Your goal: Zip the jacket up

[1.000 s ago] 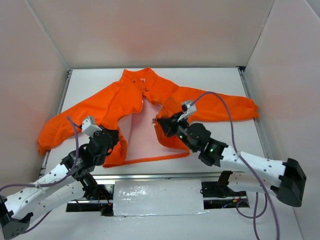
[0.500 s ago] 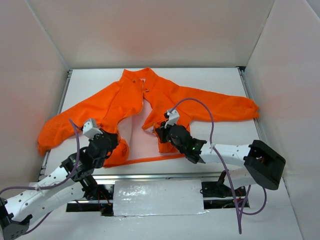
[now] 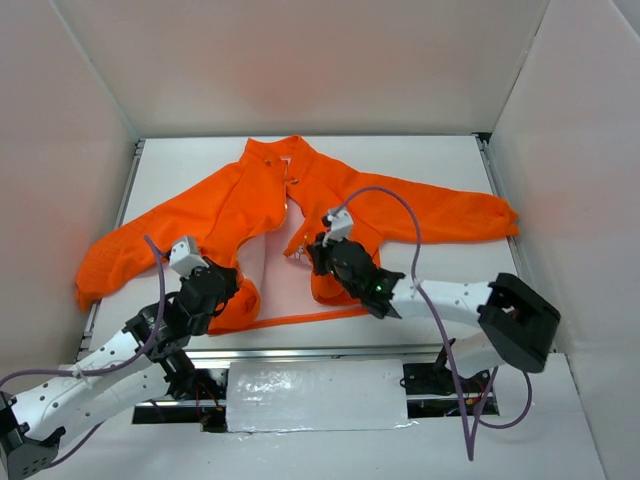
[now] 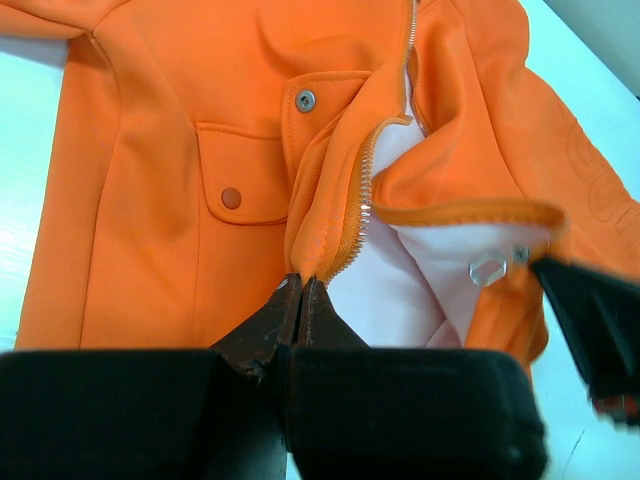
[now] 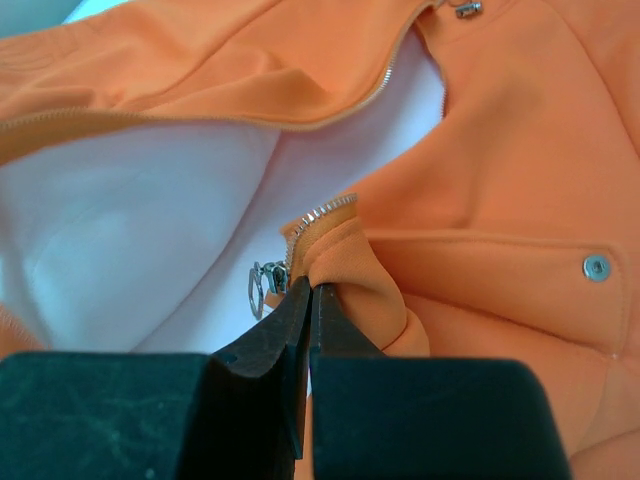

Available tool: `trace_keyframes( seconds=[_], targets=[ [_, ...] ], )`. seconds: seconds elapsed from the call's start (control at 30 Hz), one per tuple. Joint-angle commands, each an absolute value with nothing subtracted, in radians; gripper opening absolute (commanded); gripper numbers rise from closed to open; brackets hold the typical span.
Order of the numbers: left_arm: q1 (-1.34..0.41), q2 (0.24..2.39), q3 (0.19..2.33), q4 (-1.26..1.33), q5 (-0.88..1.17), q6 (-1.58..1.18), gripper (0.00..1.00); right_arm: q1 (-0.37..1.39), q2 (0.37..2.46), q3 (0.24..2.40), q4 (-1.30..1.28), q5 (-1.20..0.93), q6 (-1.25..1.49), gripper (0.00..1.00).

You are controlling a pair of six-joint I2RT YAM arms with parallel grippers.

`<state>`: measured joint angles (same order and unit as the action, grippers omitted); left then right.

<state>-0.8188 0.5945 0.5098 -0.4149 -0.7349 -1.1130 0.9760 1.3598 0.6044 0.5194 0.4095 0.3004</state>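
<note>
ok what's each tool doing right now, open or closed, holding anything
left tool: closed, pinching the jacket at its zipper edge
right tool: closed, pinching the jacket's other zipper edge

We see the orange jacket (image 3: 225, 205) lying on its back, sleeves spread wide, zipper open, lower front edges bunched inward over pale pink lining.

The jacket (image 3: 235, 205) is bright orange with pale pink lining (image 3: 278, 285).
</note>
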Motion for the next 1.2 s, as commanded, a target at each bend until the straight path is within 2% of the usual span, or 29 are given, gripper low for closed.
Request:
trace_keyframes(
  seconds=[0.0, 0.17, 0.23, 0.33, 0.37, 0.4, 0.43, 0.47, 0.5, 0.57, 0.67, 0.9, 1.17],
  targets=[
    [-0.819, 0.606, 0.561, -0.396, -0.746, -1.092, 0.0, 0.94, 1.471, 0.82, 0.375, 0.448, 0.325, 0.0],
    [-0.818, 0.65, 0.663, -0.5, -0.782, -1.152, 0.0, 0.887, 1.528, 1.252, 0.174, 0.373, 0.217, 0.0],
    [-0.818, 0.661, 0.698, -0.541, -0.799, -1.154, 0.0, 0.885, 1.439, 1.296, 0.175, 0.336, 0.174, 0.0],
    [-0.819, 0.623, 0.668, -0.537, -0.779, -1.118, 0.0, 0.908, 1.19, 1.047, 0.293, 0.149, 0.266, 0.0],
    [-0.819, 0.606, 0.649, -0.516, -0.773, -1.108, 0.0, 0.928, 1.142, 0.829, 0.372, 0.117, 0.314, 0.0],
    [-0.819, 0.569, 0.602, -0.502, -0.767, -1.098, 0.0, 0.983, 1.085, 0.716, 0.441, 0.121, 0.357, 0.0],
    [-0.819, 0.549, 0.574, -0.462, -0.758, -1.083, 0.0, 1.001, 1.094, 0.501, 0.621, 0.123, 0.432, 0.0],
    [-0.818, 0.532, 0.548, -0.439, -0.75, -1.075, 0.0, 1.009, 1.13, 0.43, 0.69, 0.142, 0.474, 0.0],
    [-0.818, 0.506, 0.507, -0.425, -0.746, -1.074, 0.0, 1.006, 1.252, 0.405, 0.712, 0.146, 0.51, 0.0],
    [-0.818, 0.502, 0.497, -0.425, -0.735, -1.081, 0.0, 0.991, 1.432, 0.458, 0.674, 0.194, 0.512, 0.0],
    [-0.819, 0.512, 0.52, -0.484, -0.75, -1.103, 0.0, 0.93, 1.576, 0.558, 0.681, 0.181, 0.508, 0.0],
    [-0.819, 0.474, 0.546, -0.529, -0.775, -1.066, 0.0, 0.879, 1.655, 0.659, 0.807, 0.207, 0.44, 0.0],
    [-0.819, 0.445, 0.546, -0.557, -0.787, -1.071, 0.0, 0.859, 1.706, 0.666, 0.917, 0.203, 0.417, 0.0]
  ],
)
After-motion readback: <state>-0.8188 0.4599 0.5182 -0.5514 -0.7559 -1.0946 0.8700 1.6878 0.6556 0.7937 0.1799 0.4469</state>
